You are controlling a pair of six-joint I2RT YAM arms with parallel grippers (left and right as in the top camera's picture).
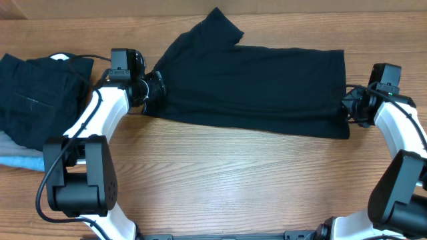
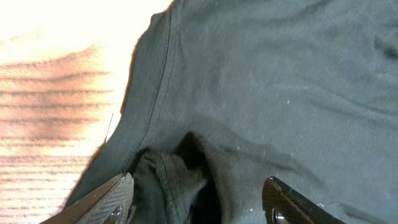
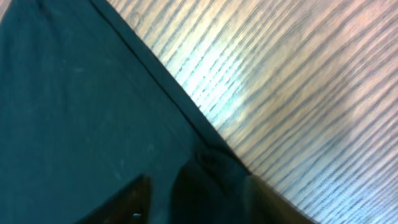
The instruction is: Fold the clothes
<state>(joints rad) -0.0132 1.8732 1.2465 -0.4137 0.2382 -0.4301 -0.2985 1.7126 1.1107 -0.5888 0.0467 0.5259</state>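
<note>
The clothes, a black T-shirt [image 1: 253, 87], lie folded into a long band across the far half of the table, one sleeve pointing to the back. My left gripper [image 1: 157, 87] sits at the band's left end. In the left wrist view its fingers [image 2: 118, 199] stand apart, open, with a bunched ridge of the shirt [image 2: 267, 81] lying loose between them. My right gripper [image 1: 348, 107] is at the band's right edge. The right wrist view shows this gripper [image 3: 199, 199] open too, straddling a small raised fold at the hem of the shirt [image 3: 74, 106].
A pile of dark garments [image 1: 33, 87] lies at the far left, over a light blue cloth [image 1: 20, 160]. Bare wooden table [image 1: 233, 180] stretches in front of the shirt, between the two arm bases.
</note>
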